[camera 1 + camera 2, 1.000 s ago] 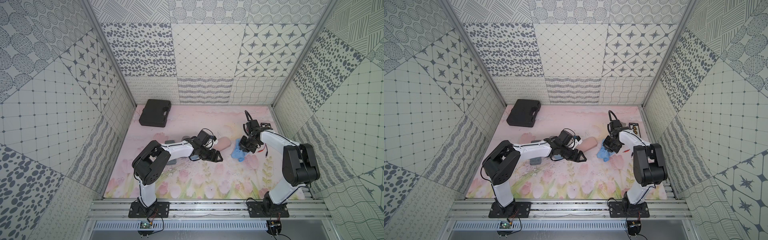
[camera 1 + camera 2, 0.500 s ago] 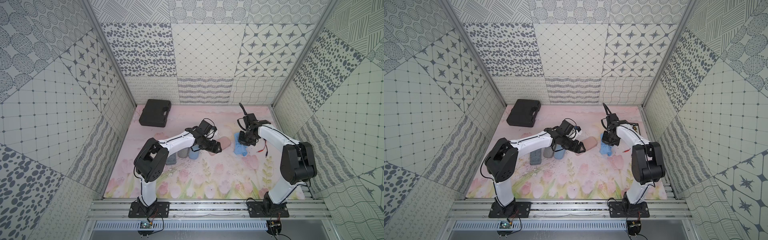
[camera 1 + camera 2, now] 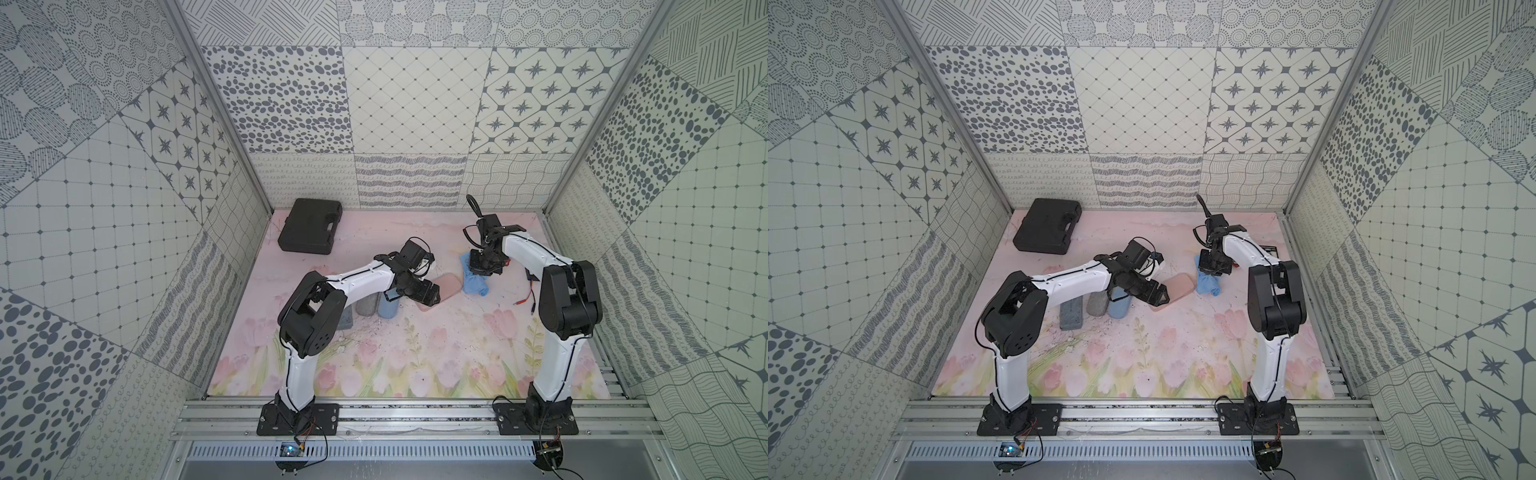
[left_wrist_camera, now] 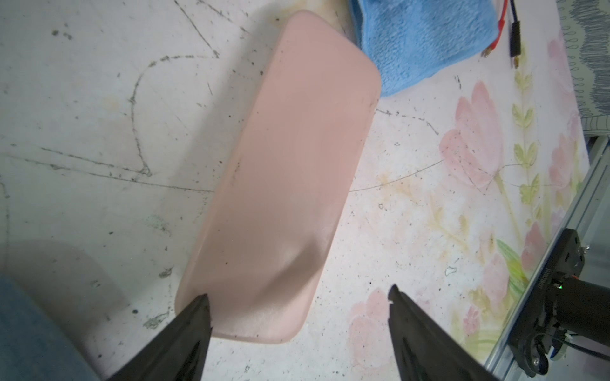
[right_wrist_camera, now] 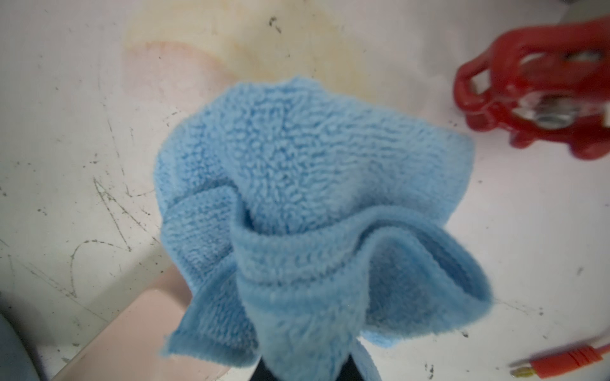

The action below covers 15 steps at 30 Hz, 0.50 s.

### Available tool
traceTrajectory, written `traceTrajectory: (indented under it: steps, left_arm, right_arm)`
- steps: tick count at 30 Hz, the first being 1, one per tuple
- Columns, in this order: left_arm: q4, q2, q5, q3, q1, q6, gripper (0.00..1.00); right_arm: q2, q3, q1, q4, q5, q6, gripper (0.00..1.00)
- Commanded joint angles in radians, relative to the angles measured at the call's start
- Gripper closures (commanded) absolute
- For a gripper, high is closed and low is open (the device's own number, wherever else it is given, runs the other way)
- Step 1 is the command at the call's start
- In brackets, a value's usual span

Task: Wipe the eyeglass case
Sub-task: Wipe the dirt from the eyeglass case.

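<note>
A pink eyeglass case (image 3: 445,286) (image 3: 1178,287) lies flat on the flowered mat. In the left wrist view the pink eyeglass case (image 4: 290,181) has its near end between the jaws of my left gripper (image 4: 298,298). That gripper is open; one fingertip (image 4: 201,306) overlaps the case's corner and the other stands off to the side. In both top views my left gripper (image 3: 430,296) (image 3: 1160,297) sits low at the case's near end. My right gripper (image 3: 482,266) (image 3: 1212,266) is shut on a blue cloth (image 5: 313,198) (image 3: 474,286), which hangs bunched just beyond the case's far end.
A black carry case (image 3: 309,226) lies at the back left. A blue case (image 3: 1121,308), a grey oval case (image 3: 1098,305) and a grey block (image 3: 1071,315) sit under the left arm. A red clamp (image 5: 528,99) and red cable leads (image 3: 524,299) lie near the cloth.
My left gripper has opened wider at the pink case's near end, with its arm reaching further back. The right gripper has carried the blue cloth up and toward the back wall.
</note>
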State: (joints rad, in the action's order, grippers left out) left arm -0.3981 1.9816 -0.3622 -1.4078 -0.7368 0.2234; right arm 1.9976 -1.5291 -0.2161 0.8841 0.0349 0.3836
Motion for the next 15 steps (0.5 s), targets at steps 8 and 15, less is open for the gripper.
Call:
traceTrajectory:
  steps: [8, 15]
  left_arm:
    - [0.013, 0.008, -0.110, 0.064, -0.067, -0.035, 0.15]
    - [-0.004, -0.090, -0.116, 0.162, -0.087, -0.030, 0.15]
  right_arm:
    - [-0.144, 0.205, -0.046, -0.003, 0.127, -0.016, 1.00]
    - [-0.297, 0.378, -0.046, -0.003, 0.194, 0.011, 1.00]
